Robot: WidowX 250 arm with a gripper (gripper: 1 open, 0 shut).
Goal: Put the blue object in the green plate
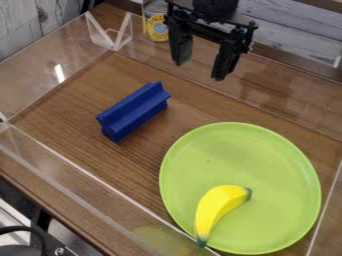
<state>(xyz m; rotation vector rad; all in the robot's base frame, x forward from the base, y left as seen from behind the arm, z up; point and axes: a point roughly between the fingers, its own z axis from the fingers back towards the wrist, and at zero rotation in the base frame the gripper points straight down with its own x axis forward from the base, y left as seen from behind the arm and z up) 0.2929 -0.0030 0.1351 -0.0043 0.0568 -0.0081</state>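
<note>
The blue object (pixel 134 110), a long royal-blue block with a groove and ridges, lies on the wooden table left of centre, angled from lower left to upper right. The green plate (pixel 274 158), large and lime-green, sits at the lower right with a yellow banana (pixel 219 210) on its near part. My black gripper (pixel 201 60) hangs at the top centre, above and to the right of the blue object and well apart from it. Its two fingers stand wide apart, open, with nothing between them.
Clear plastic walls (pixel 40 60) fence the wooden table on the left, back and front. A clear angled stand (pixel 110 33) sits at the back left. A yellow-labelled item (pixel 158 22) stands behind the gripper.
</note>
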